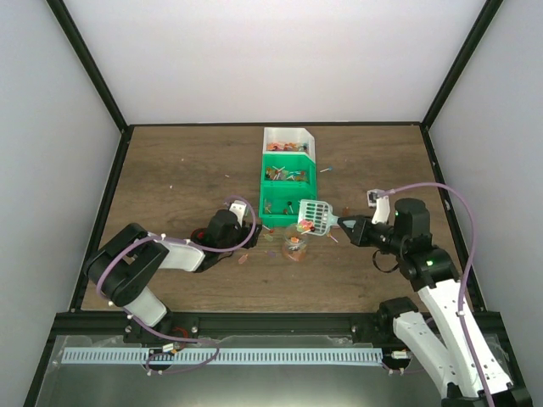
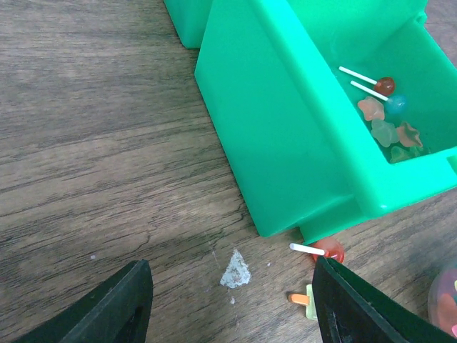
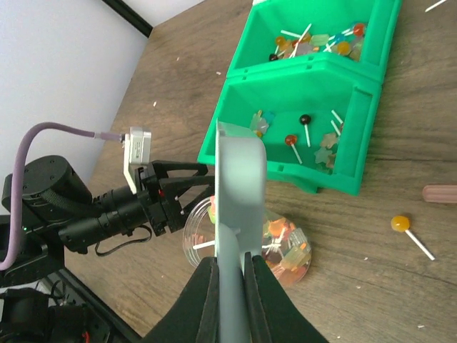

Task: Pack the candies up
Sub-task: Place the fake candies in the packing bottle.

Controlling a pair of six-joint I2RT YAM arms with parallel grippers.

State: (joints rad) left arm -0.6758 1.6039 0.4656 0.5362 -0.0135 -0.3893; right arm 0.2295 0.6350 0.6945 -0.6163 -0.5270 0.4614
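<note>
Pale blue-green scoop (image 3: 239, 179) clamped by its handle in my right tool (image 3: 230, 270), above the clear jar (image 3: 191, 232) of candies (image 3: 282, 239) mid-bench, by the green bin (image 3: 307, 68); my left tool (image 2: 232, 270) gapes apart.

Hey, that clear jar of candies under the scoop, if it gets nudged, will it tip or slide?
Likely slides rather than tips: the clear jar looks squat and wide-mouthed on the smooth wooden table. Probably light, being thin plastic only partly filled with candies. A bump from the scoop could shift it.
</note>
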